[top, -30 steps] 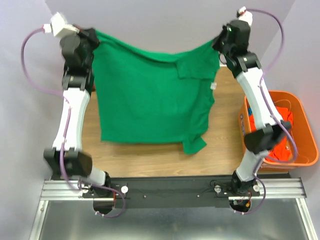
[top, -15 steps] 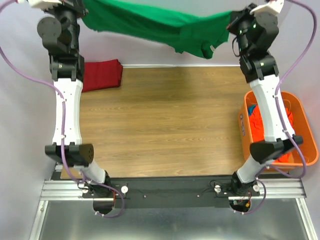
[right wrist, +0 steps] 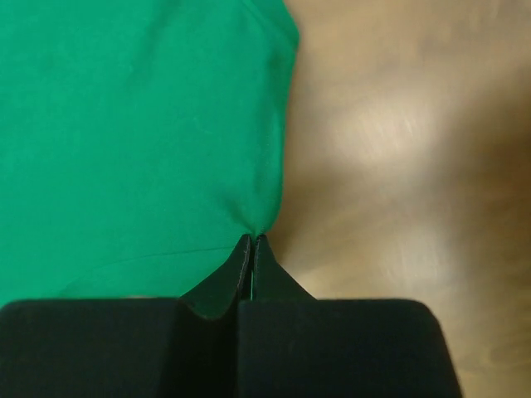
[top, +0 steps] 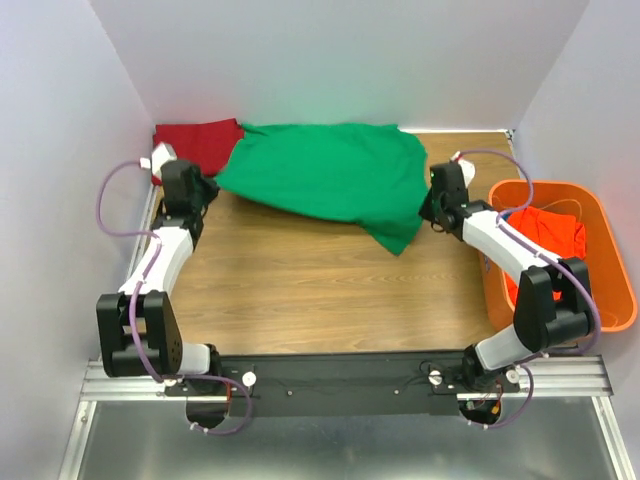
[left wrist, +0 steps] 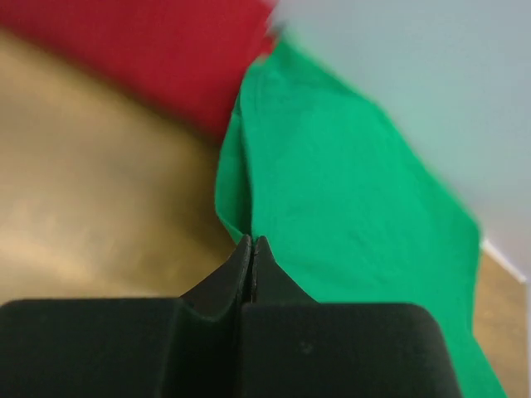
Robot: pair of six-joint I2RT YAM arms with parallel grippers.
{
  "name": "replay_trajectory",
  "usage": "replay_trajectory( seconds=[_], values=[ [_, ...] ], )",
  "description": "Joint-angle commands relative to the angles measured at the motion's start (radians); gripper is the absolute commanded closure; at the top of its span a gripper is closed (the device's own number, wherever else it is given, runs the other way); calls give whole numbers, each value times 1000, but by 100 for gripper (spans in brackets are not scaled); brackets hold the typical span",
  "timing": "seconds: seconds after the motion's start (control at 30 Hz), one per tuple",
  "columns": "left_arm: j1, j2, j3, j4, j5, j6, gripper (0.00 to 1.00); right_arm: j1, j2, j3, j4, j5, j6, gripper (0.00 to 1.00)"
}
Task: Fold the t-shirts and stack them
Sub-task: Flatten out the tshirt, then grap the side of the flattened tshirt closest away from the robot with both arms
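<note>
The bright green t-shirt (top: 330, 175) lies spread and rumpled across the back of the wooden table. My left gripper (top: 207, 187) is shut on its left edge, above the table; the left wrist view shows the green cloth (left wrist: 348, 207) pinched at the fingertips. My right gripper (top: 426, 205) is shut on its right edge; the right wrist view shows the cloth (right wrist: 141, 124) caught between the tips. The dark red t-shirt (top: 198, 138) lies folded at the back left corner and shows in the left wrist view (left wrist: 166, 50). The bright orange-red t-shirt (top: 548, 240) is bunched in the basket.
An orange plastic basket (top: 610, 262) stands at the right edge of the table. White walls close in the back and both sides. Bare wood (top: 320, 290) stretches from the shirt to the near edge.
Both arms have swung down from high up, carrying the green shirt from hanging in the air to lying on the back of the table. The red shirt came into view.
</note>
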Motion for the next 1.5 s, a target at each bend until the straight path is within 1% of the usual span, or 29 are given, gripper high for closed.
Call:
replay_trajectory(
  seconds=[0.0,0.13,0.23,0.33,0.47,0.57,0.8,0.97,1.1,1.27,1.37,1.47],
  values=[
    [12,-105,-160,22,-1,-78,100,-6,-38,-113,-4,-45,71,99],
    [14,-134,-274,-1,10,-78,100,-6,-47,-245,-6,-93,123,99],
    [15,-157,-329,-30,-18,-78,100,-6,-73,-284,-6,-73,138,96],
    [17,-167,-348,-62,-18,-78,100,-6,-98,-293,-35,-65,134,95],
    [17,-206,-375,-150,-53,-86,100,-6,-200,-327,-70,-131,155,95],
    [17,-283,-420,-194,-84,-103,100,-6,-283,-357,-96,-150,173,94],
    [18,-360,-492,-223,-53,-144,100,-4,-389,-373,-164,-180,204,94],
    [17,-403,-492,-292,-55,-149,100,-6,-481,-366,-245,-180,213,93],
    [18,-504,-516,-312,-38,-166,100,-6,-540,-366,-291,-176,226,92],
    [18,-544,-515,-328,-38,-166,100,-6,-546,-374,-314,-171,226,92],
    [18,-516,-506,-288,-29,-147,98,-6,-521,-367,-313,-145,226,91],
    [18,-437,-481,-221,14,-126,97,-6,-453,-330,-305,-108,230,90]
  ],
)
